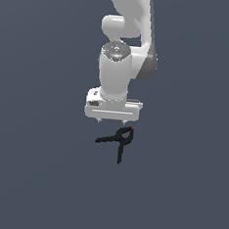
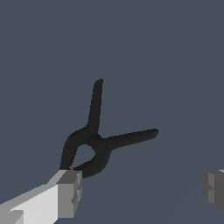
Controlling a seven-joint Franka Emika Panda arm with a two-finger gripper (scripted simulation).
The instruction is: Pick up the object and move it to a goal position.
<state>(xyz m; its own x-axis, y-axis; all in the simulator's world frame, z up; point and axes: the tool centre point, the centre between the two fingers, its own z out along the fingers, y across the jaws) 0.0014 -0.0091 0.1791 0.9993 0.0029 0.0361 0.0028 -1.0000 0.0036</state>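
Smooth white hand [image 1: 113, 121], grey blocky fingers [image 2: 70, 192] spread apart, above slim matte-black spring clamp [image 1: 118, 141] with red-orange tip

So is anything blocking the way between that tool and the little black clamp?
Nothing visible does. The tool hangs just above the black clamp with its fingers spread wide, and only bare grey floor surrounds them. No marked goal spot appears in either view.

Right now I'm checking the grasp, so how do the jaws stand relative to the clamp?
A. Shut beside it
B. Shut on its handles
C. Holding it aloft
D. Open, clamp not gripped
D: the gripper stands wide open, the clamp not between its fingers.
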